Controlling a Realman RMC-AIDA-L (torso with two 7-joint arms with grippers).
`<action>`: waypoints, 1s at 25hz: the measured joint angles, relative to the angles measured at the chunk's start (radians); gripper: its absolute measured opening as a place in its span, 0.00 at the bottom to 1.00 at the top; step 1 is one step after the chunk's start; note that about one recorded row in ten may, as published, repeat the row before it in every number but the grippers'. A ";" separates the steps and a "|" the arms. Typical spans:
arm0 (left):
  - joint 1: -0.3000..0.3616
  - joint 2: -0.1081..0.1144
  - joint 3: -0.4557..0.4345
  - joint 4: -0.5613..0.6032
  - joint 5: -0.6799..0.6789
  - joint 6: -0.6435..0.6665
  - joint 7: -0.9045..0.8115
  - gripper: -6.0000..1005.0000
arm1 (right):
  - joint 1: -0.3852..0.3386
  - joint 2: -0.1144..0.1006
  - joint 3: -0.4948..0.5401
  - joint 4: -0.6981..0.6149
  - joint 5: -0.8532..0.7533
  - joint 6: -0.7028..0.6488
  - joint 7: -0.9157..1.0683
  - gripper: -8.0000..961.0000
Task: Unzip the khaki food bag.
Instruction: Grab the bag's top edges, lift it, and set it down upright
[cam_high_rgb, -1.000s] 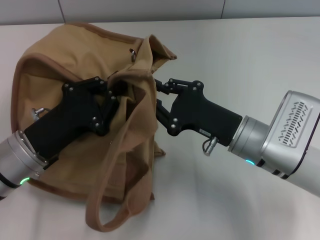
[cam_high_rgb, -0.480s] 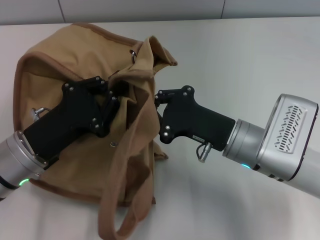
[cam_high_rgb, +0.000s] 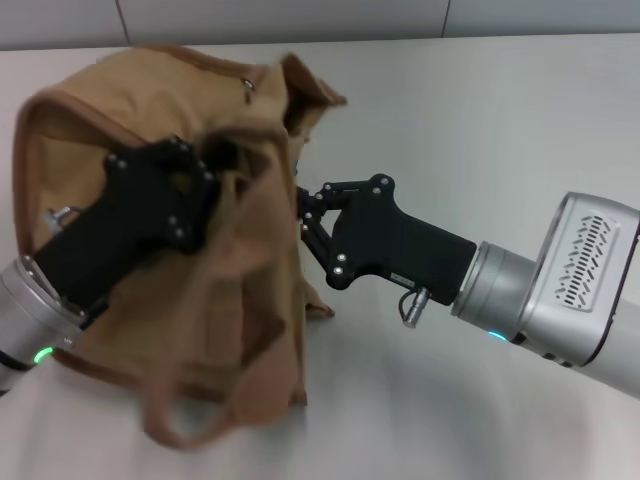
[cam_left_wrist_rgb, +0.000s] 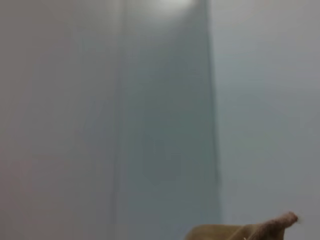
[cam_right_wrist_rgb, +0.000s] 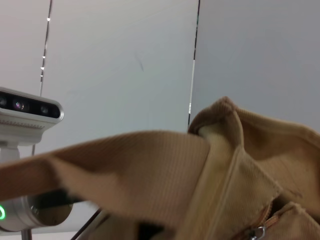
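The khaki food bag (cam_high_rgb: 150, 100) stands on the white table (cam_high_rgb: 480, 120) at the left, tan canvas with brown trim, its strap handle (cam_high_rgb: 190, 420) hanging in a loop at the front. My left gripper (cam_high_rgb: 222, 165) is shut on a fold of fabric at the bag's top. My right gripper (cam_high_rgb: 298, 207) is against the bag's right side, its tip hidden by the fold. The right wrist view shows the bag (cam_right_wrist_rgb: 250, 165), a strap (cam_right_wrist_rgb: 125, 170) across it, and a silver zipper pull (cam_right_wrist_rgb: 257, 231) at the frame's edge. The left wrist view shows only a bag corner (cam_left_wrist_rgb: 250, 231).
A metal ring (cam_high_rgb: 247, 88) sits near the bag's top rear corner. A grey wall (cam_high_rgb: 300, 15) runs along the table's far edge. My left arm's wrist camera (cam_right_wrist_rgb: 30, 112) shows in the right wrist view.
My left gripper has pulled the bag's top to the left and up, and the bag has shifted left. My right gripper has stayed near the bag's right side, turned slightly.
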 joint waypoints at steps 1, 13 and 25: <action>-0.002 0.000 0.000 -0.008 -0.018 0.002 0.000 0.07 | -0.007 0.000 0.003 -0.003 0.002 -0.004 0.000 0.01; -0.024 0.001 -0.176 -0.120 -0.211 0.033 -0.163 0.07 | -0.114 -0.005 0.054 -0.088 0.005 -0.140 0.055 0.01; 0.002 0.000 -0.194 -0.117 -0.188 0.064 -0.244 0.08 | -0.183 -0.008 0.147 -0.183 0.004 -0.251 0.114 0.05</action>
